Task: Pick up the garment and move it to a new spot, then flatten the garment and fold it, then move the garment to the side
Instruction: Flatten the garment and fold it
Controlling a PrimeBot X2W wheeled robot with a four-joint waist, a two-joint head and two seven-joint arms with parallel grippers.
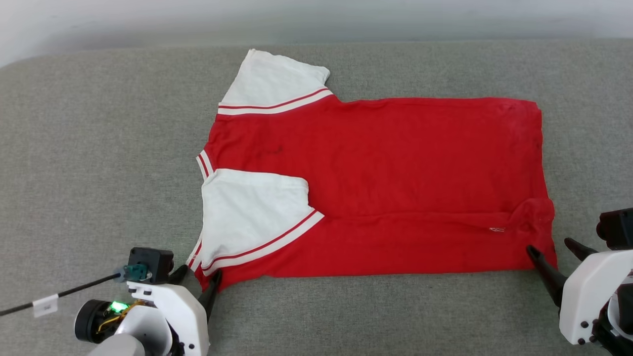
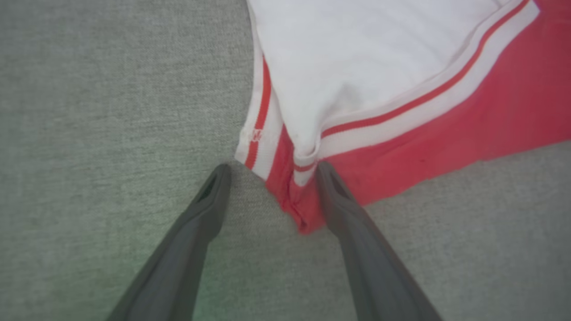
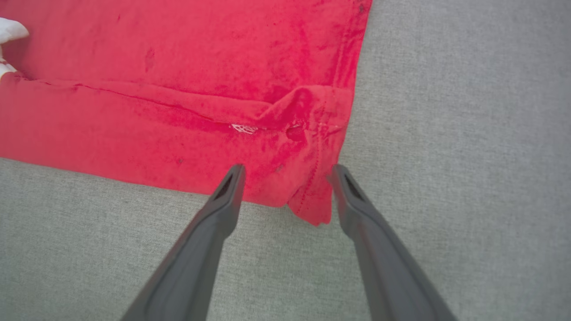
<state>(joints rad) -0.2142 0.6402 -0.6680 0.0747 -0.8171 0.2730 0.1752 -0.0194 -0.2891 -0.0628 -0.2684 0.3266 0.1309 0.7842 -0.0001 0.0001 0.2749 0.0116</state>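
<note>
1. The garment (image 1: 385,163) lies spread on a grey fabric surface (image 1: 99,148), which shows around it on every side.
2. Its collar end points to the robot's left and its hem to the right.
3. The near long edge of the garment is folded over onto the red body, leaving a crease line that runs from the near sleeve to the hem.
4. The near white sleeve lies on top of the red body, while the far white sleeve sticks out past the garment's far edge.
5. The left gripper (image 1: 198,279) sits at the garment's near collar-end corner, fingers spread and grasping nothing.
6. In the left wrist view, the left gripper (image 2: 272,168) straddles the red corner tip of the garment (image 2: 379,67). One finger is over the red edge and the other is over the grey surface just beside the striped trim.
7. The right gripper (image 1: 549,245) sits at the garment's near hem corner, also released, with nothing held.
8. In the right wrist view, the right gripper (image 3: 289,168) has the rumpled hem corner of the garment (image 3: 178,53) between its parted fingers.
9. A small white mark (image 3: 244,129) shows on the crease near that hem corner.
10. A black cable with a white tag (image 1: 47,305) runs away from the garment, beyond the left gripper.
</note>
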